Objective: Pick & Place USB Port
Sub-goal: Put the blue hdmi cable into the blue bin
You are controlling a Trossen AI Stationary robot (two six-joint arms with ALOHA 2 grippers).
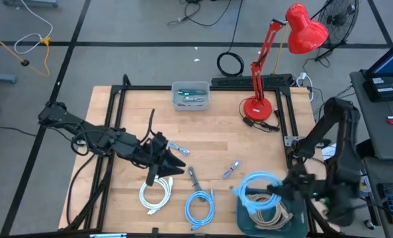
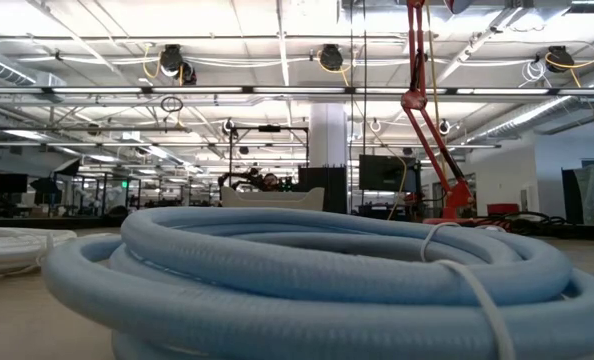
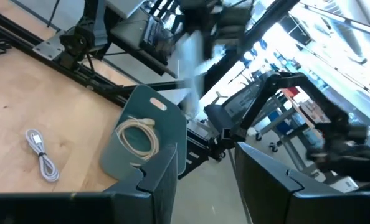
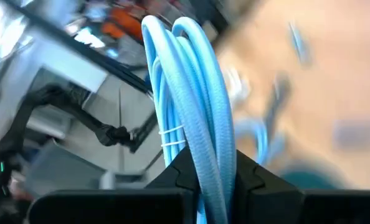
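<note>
My right gripper (image 1: 276,190) is shut on a coiled light-blue USB cable (image 1: 258,187) over a dark teal tray (image 1: 301,225) at the table's near right. A beige cable coil (image 3: 138,138) lies in the tray. My left gripper (image 1: 176,165) stands open above the table's middle with nothing between its fingers. A white coil (image 1: 155,195) and a second light-blue coil (image 1: 200,205) lie flat on the wood near the front edge. This second light-blue coil (image 2: 307,270) fills the low view. My right gripper pinches several strands of the light-blue coil (image 4: 205,158) between its two fingers, close to a white tie (image 4: 170,140) that binds the loops. The fingers come from the table's right side, slanting a little down. The coil stands out beyond the fingertips, lifted above the tray.
Small grey and silver cables (image 1: 231,168) (image 1: 178,149) (image 1: 193,176) lie loose mid-table. A clear bin (image 1: 191,96) stands at the far edge, and a red desk lamp (image 1: 257,106) at the far right. A black frame (image 1: 117,99) borders the wooden top.
</note>
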